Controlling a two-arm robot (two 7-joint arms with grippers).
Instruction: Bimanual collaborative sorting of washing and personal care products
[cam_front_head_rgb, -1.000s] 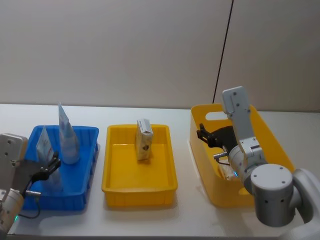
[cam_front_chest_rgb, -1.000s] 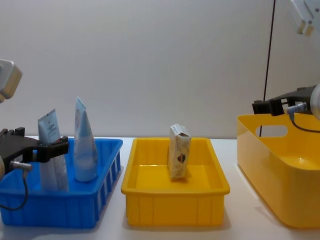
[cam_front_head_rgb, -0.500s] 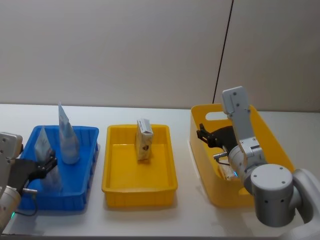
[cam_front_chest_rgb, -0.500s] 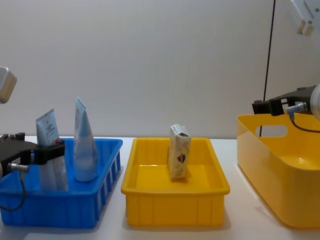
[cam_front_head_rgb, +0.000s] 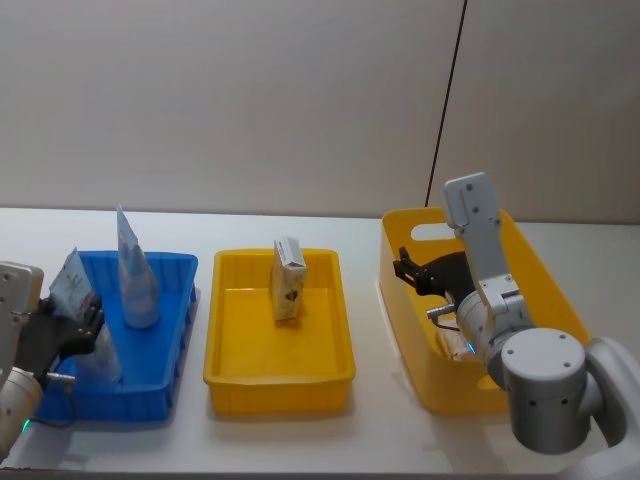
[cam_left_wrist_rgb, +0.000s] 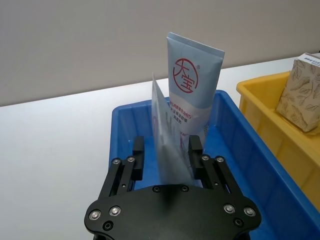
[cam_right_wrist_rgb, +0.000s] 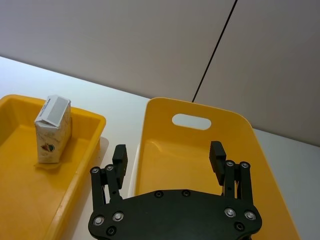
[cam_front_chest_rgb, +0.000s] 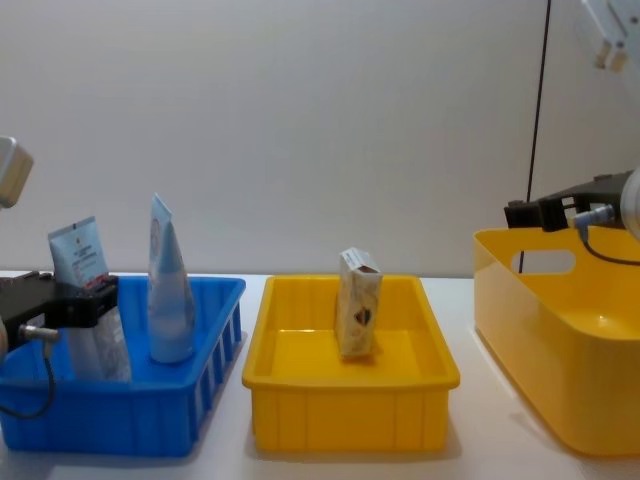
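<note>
Two pale blue squeeze tubes are in the blue bin (cam_front_head_rgb: 185, 300) at the left. One tube (cam_front_head_rgb: 135, 285) (cam_front_chest_rgb: 170, 300) (cam_left_wrist_rgb: 192, 95) stands upright. The other tube (cam_front_head_rgb: 72, 280) (cam_front_chest_rgb: 76, 255) (cam_left_wrist_rgb: 162, 130) leans, and my left gripper (cam_front_head_rgb: 90, 322) (cam_front_chest_rgb: 100, 293) (cam_left_wrist_rgb: 166, 147) is closing on its lower body at the bin's near left side. A printed carton (cam_front_head_rgb: 288, 282) (cam_front_chest_rgb: 358, 300) (cam_right_wrist_rgb: 52, 132) stands upright in the shallow yellow tray (cam_front_head_rgb: 225, 370). My right gripper (cam_front_head_rgb: 408, 270) (cam_right_wrist_rgb: 168, 152) (cam_front_chest_rgb: 520, 213) hangs open and empty above the left rim of the deep yellow bin (cam_front_head_rgb: 540, 260).
The three containers stand in a row on the white table, with narrow gaps between them. A pale item (cam_front_head_rgb: 455, 345) lies low in the deep bin, mostly hidden by my right arm. A black cable (cam_front_head_rgb: 445, 120) runs down the wall behind.
My left gripper has drawn back towards the bin's left side, taking the tube with it, and the tube now leans. The right arm has not moved.
</note>
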